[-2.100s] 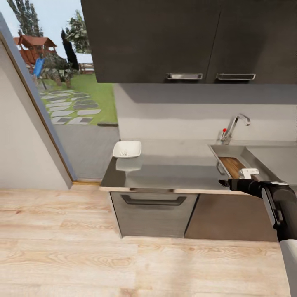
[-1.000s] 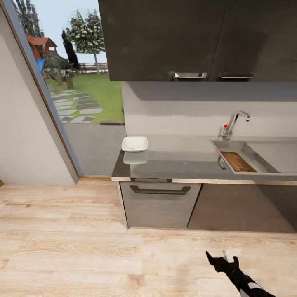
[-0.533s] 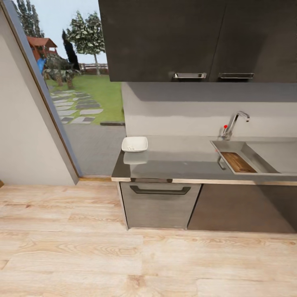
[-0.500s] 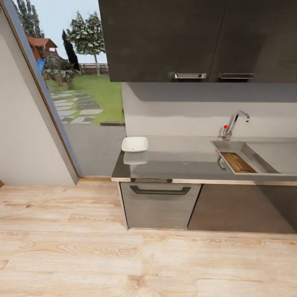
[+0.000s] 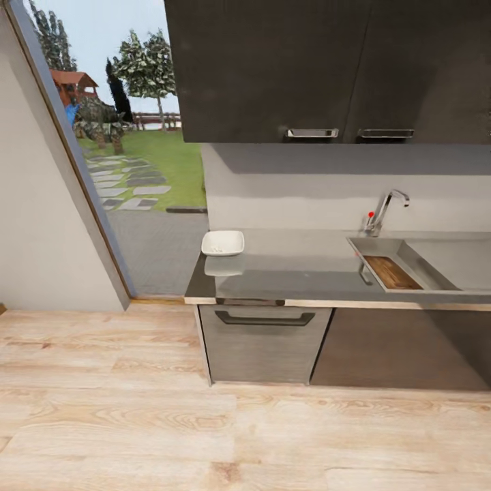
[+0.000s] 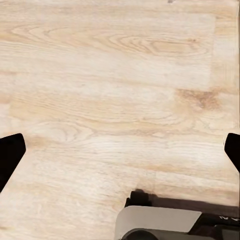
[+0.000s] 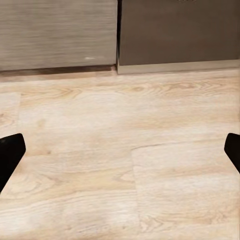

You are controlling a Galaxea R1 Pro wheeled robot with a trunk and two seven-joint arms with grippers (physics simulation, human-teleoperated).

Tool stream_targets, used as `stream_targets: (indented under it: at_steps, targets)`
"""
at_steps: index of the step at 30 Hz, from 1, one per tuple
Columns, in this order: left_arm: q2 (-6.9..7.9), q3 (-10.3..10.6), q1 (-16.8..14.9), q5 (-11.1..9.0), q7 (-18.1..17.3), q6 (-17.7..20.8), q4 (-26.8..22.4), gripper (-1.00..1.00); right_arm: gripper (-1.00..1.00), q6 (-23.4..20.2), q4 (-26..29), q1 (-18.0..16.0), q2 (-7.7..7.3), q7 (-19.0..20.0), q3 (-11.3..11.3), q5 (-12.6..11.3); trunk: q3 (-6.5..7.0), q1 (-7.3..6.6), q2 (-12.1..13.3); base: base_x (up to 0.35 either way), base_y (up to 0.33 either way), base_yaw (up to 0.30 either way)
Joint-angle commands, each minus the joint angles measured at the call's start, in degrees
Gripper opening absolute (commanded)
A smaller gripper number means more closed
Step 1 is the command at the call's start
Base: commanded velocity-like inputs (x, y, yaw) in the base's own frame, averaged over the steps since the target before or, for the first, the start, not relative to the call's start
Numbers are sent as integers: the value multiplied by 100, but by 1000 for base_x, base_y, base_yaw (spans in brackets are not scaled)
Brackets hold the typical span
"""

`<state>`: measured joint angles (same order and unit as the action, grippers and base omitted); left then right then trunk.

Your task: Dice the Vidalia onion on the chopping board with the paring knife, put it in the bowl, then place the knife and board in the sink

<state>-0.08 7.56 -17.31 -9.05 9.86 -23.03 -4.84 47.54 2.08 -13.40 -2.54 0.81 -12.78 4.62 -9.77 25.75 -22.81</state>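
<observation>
Both claws hang low over the pale wood plank floor. Left claw: black fingertips at the two frame edges, spread wide, nothing between them, plain planks below. Right claw: same, spread and empty, facing the foot of the dark brown lower cabinets.

Next out, the long shiny grey table with its thin pale wood-toned front edge. The shallow white square bowl sits at its far left corner, with small pale bits inside that I take to be the dice.

The rectangular grey recessed sink lies right of centre. The dark brown grained wooden chopping board lies in its left end, long axis running near to far, slightly skewed. Chrome tap with red knob stands behind it.

Paring knife: too small to make out, cannot say where it is.

Key relation: the sink is up and to the right of both claws, so the right arm is nearer if anything there needs touching. Looks like the task is at or near its end.
</observation>
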Motion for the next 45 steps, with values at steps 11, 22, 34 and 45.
stream_targets:
  at_steps: [11, 22, 34, 45]
  targets:
    - [-9, 53, -4, -69, 34, -385, 158, 100, 100, 18, 3, -5, -9, 10, -50, 48, 89, 3, -10, 0, 0, 0]
    - [-25, 53, -3, -70, 34, -377, 159, 100, 100, 18, 3, -5, -9, 8, -50, 48, 189, 3, -10, 0, 0, 0]
    - [-24, 53, -3, -70, 34, -377, 159, 100, 100, 18, 3, -5, -9, 7, -50, 48, 298, 3, -10, 0, 0, 0]
    - [-27, 53, -2, -70, 34, -369, 159, 100, 100, 19, 3, -5, -9, 8, -50, 48, 398, 3, -10, 0, 0, 0]
